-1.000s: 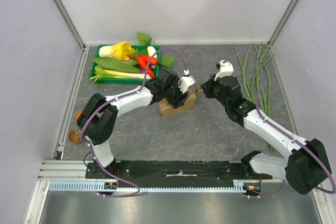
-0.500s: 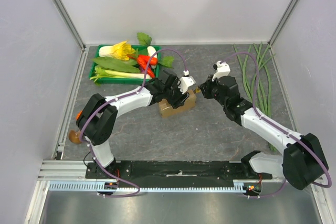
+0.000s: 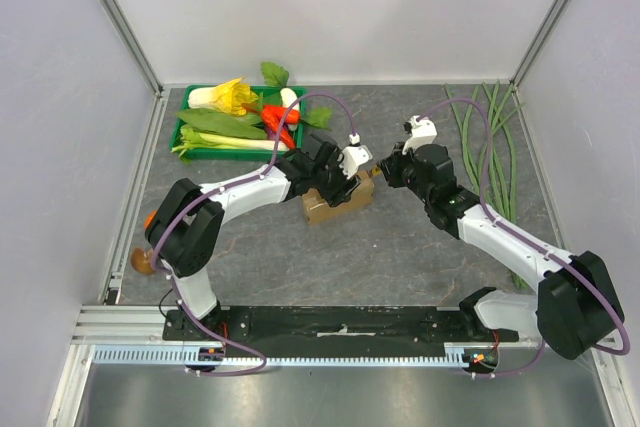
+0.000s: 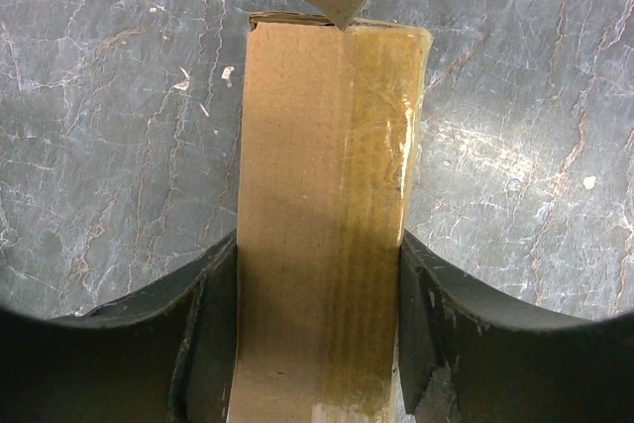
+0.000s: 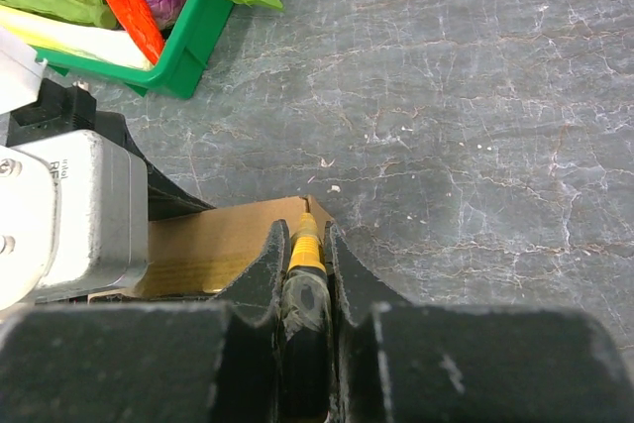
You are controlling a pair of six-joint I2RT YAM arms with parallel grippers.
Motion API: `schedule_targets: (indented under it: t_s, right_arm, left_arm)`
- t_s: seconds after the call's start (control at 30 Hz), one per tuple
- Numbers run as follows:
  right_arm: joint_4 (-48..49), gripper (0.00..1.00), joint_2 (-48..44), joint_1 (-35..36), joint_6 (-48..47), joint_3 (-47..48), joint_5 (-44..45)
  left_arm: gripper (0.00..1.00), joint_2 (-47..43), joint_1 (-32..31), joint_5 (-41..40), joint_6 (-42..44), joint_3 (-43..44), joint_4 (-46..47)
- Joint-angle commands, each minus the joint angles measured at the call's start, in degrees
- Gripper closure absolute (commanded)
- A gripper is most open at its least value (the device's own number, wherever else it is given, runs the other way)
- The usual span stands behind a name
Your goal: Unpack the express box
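Observation:
The express box [image 3: 335,206], a small brown cardboard box with a strip of clear tape along its top [image 4: 317,146], lies mid-table. My left gripper [image 3: 338,185] straddles it, one jaw pressed against each long side [image 4: 317,279]. My right gripper [image 3: 386,169] is shut on a yellow and black knife [image 5: 305,274]. The knife's grey tip [image 4: 337,2] touches the box's end edge, near the middle. The box's flaps are shut.
A green tray [image 3: 190,152] of vegetables stands at the back left, its corner near the box [image 5: 193,52]. Long green beans [image 3: 485,137] lie along the right side. A small orange and brown object [image 3: 146,252] sits by the left arm's base.
My right gripper with the knife has edged left and slightly back toward the box's end. The left gripper and box have stayed put.

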Motion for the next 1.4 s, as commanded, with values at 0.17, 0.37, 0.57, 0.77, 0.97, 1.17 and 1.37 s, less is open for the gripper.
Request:
schedule_targets:
  t_s: [0.17,0.37,0.57,0.77,0.97,1.17,1.37]
  right_arm:
    - [4.87,1.00,3.02,-0.41,-1.66,0.41,1.14]
    - [5.57,1.00,3.64,-0.49,-2.01,0.58,0.61]
    - [4.87,1.00,2.23,-0.58,-3.85,-0.03,0.52]
    - [4.69,1.00,0.12,-0.84,-6.75,-2.93,0.17]
    - [4.61,1.00,-2.08,-0.93,-7.46,-3.64,-0.62]
    - [4.96,1.00,-1.99,-1.02,-7.55,-3.02,-1.41]
    - [5.66,1.00,-2.25,-1.02,-6.84,-2.23,-2.82]
  left_arm:
    - [0.43,1.54,-0.32,0.37,0.81,-2.16,-4.62]
    - [0.43,1.98,-0.32,0.11,0.63,-1.98,-4.71]
    - [0.43,2.33,-0.32,-0.94,0.54,-1.81,-4.79]
    - [0.44,3.04,-0.23,-1.91,0.54,-1.36,-5.32]
    - [0.44,3.47,-0.23,-2.09,0.54,-1.45,-5.41]
    - [0.45,3.83,-0.14,-1.91,0.37,-1.28,-5.32]
    - [0.45,4.26,-0.14,-2.00,0.37,-0.75,-5.76]
